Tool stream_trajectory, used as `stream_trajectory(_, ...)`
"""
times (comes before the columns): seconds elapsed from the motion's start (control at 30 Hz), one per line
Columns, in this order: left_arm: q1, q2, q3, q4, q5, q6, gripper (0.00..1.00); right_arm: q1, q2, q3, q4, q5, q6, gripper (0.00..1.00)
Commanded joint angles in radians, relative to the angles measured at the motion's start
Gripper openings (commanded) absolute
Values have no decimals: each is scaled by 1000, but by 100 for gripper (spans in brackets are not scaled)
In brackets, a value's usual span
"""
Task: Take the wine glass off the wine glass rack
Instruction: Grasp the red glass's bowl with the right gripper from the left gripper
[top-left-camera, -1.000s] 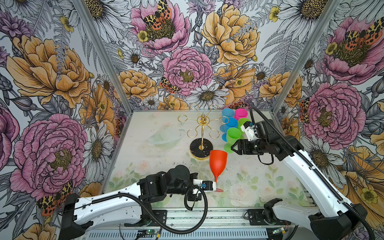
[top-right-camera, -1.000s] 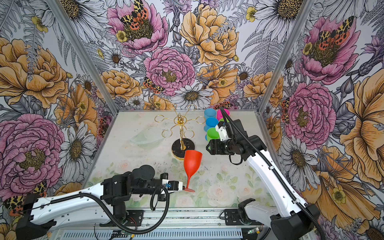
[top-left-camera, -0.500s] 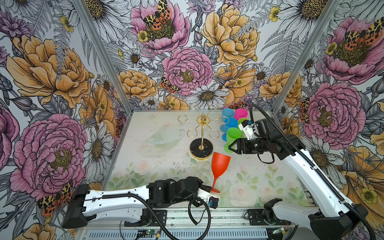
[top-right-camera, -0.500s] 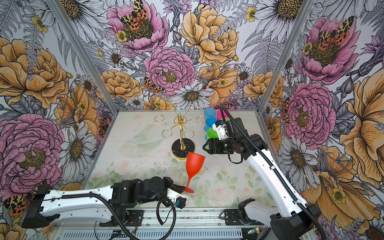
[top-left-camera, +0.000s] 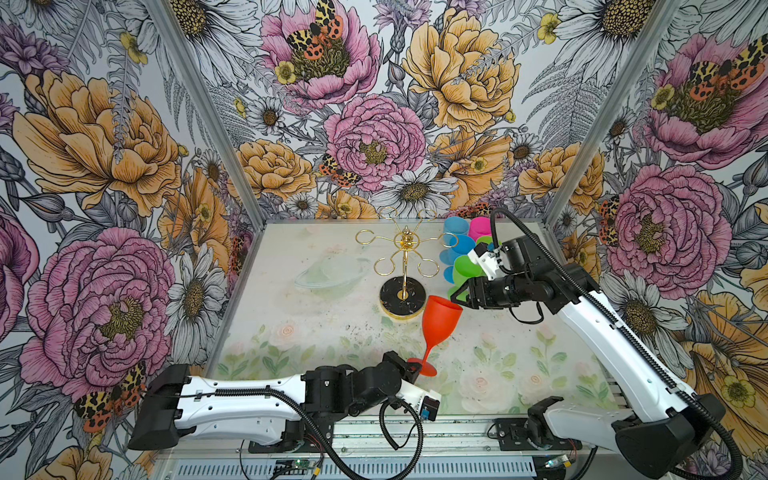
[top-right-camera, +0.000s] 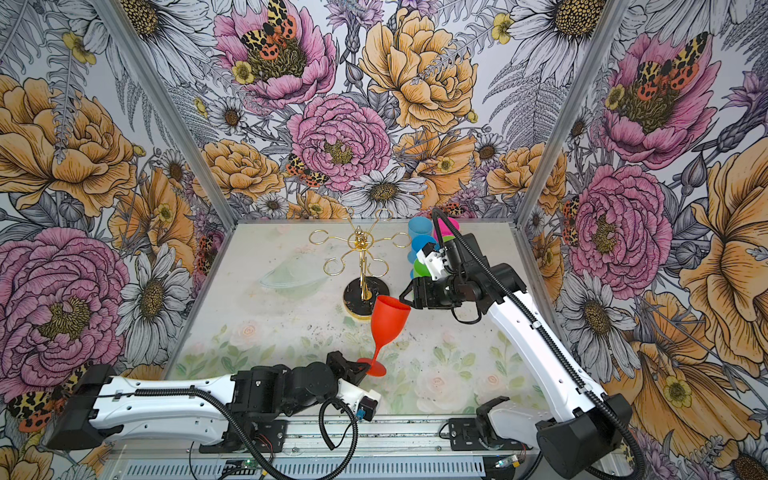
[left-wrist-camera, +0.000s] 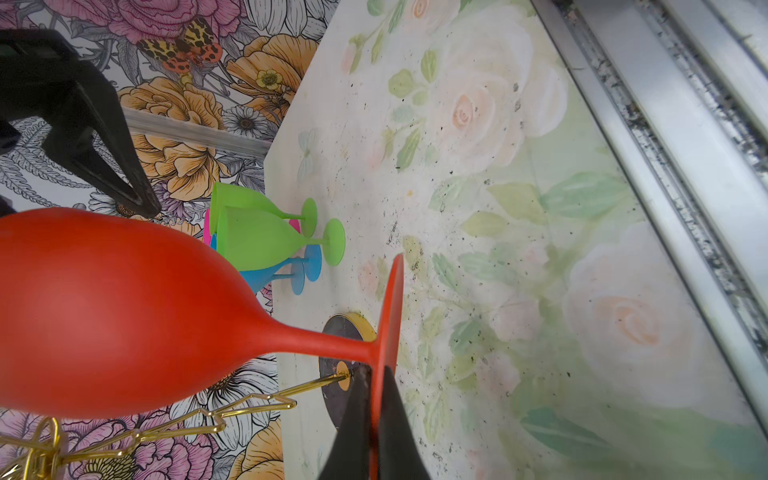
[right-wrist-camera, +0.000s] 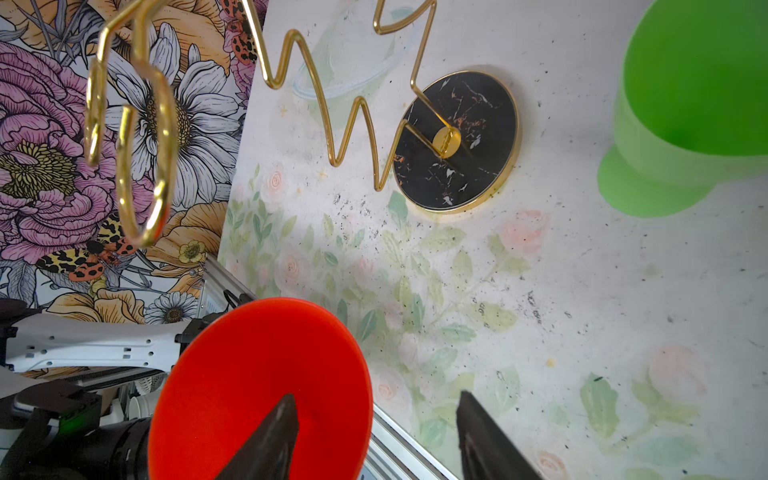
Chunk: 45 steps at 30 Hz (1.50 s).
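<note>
Floral walls (top-left-camera: 374, 137) surround the counter (top-left-camera: 311, 332). Left pincer (top-left-camera: 412, 367) clamps the wine glass (top-left-camera: 440, 322) by its foot; right pincer (top-left-camera: 459, 300) gapes astride its rim.

Far right corner of the pale rose-printed tabletop (top-left-camera: 291, 332), there's a tight huddle of matte plastic goblets standing upright: blue ones (top-left-camera: 456, 227) on the left of the bunch, a hot-pink one (top-left-camera: 480, 226) at the far edge, lime-green ones (top-left-camera: 467, 266) nearest. Left of centre sits a pale, flat motif, part of the print. Dark specks dot the middle of the surface. Bold floral wallpaper panels (top-left-camera: 374, 137) close in three sides, and a ribbed aluminium rail (top-left-camera: 457, 432) runs along the near edge.
</note>
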<state>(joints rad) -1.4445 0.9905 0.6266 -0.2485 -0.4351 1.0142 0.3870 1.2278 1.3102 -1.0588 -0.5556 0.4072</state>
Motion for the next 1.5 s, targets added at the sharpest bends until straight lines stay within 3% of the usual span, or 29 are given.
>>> stream_trajectory(0.0, -10, 4, -17, 85, -81, 55, 0, 7, 12, -8, 0, -38, 12, 57)
stream_trajectory(0.37, -19, 49, -47, 184, -175, 147, 0, 7, 19, -20, 2, -80, 9, 41)
stream_trajectory(0.7, -23, 65, -66, 230, -220, 203, 0, 6, 26, -23, 0, -99, 0, 20)
stream_trajectory(0.87, -23, 71, -78, 246, -229, 211, 4, 5, 23, -25, 0, -98, -14, 11)
stream_trajectory(1.27, -28, 75, -100, 249, -234, 163, 31, 5, 30, -10, 0, -35, -24, 2)
stream_trajectory(1.47, -36, 62, -98, 251, -237, 33, 57, 4, -2, 12, 0, 173, -46, 0)
